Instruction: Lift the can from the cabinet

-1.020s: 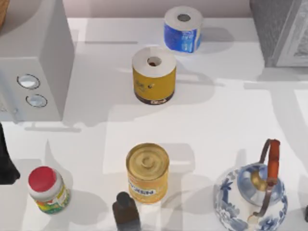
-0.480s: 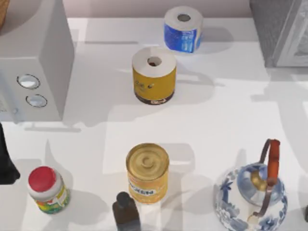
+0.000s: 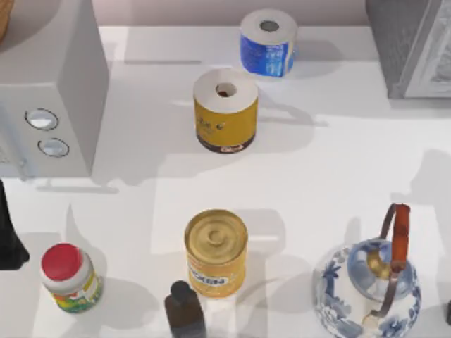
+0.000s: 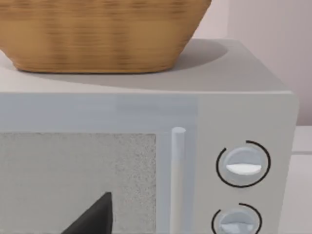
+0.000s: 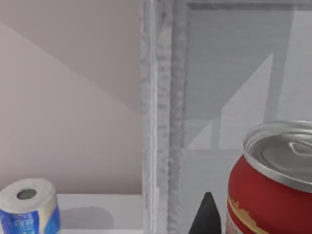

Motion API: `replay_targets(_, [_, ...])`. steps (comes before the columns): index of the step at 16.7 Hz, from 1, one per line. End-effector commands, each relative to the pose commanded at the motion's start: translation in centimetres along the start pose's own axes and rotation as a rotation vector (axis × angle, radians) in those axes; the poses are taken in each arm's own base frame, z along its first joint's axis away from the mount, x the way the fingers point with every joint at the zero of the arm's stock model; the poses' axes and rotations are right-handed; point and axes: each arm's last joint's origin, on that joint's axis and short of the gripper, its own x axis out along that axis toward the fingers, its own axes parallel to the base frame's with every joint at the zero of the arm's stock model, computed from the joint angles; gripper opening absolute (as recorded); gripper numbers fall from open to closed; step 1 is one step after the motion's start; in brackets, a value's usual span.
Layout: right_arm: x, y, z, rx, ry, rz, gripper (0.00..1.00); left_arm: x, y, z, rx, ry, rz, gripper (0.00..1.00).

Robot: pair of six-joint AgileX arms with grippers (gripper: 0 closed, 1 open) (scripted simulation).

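My right pincer's wrist view shows the can (image 5: 275,180) close in front, red with a silvery pull-tab top, standing against the pale framed front of the cabinet (image 5: 229,78). In the top view the cabinet (image 3: 412,46) occupies the far right corner of the worktop (image 3: 317,176).

Hazards from this position:
- Off-centre approach. The can sits toward one edge of the wrist view, so I judge the alignment incomplete; closing now could catch only the rim and tip the can.
- Contact with the cabinet frame, which stands just beside the can. A sideways correction could strike it.
- Slip on lifting. The smooth cylindrical wall may slide if the grip lands too high.

Right pincer state: one dark fingertip (image 5: 205,214) is visible just beside the can, apparently not touching it. I cannot tell how far the fingers are spread; nothing appears to be held.

My left arm is parked facing the white box (image 4: 146,146) with two knobs.
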Motion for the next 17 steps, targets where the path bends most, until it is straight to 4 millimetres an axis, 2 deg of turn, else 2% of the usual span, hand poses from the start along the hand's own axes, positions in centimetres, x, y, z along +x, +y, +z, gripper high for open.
replay_targets(5, [-0.2, -0.6, -11.5, 0.002, 0.015, 0.004, 0.00, 0.0, 0.0, 0.0, 0.000, 0.000, 0.000, 1.00])
replay_targets(8, [-0.1, -0.9, -16.3, 0.006, -0.003, 0.007, 0.00, 0.0, 0.0, 0.0, 0.000, 0.000, 0.000, 1.00])
replay_targets(11, [0.0, -1.0, -18.6, 0.006, -0.029, 0.008, 0.00, 0.0, 0.0, 0.0, 0.000, 0.000, 0.000, 1.00])
replay_targets(17, [0.0, -1.0, -19.0, 0.007, -0.024, 0.011, 0.00, 0.0, 0.0, 0.0, 0.000, 0.000, 0.000, 1.00])
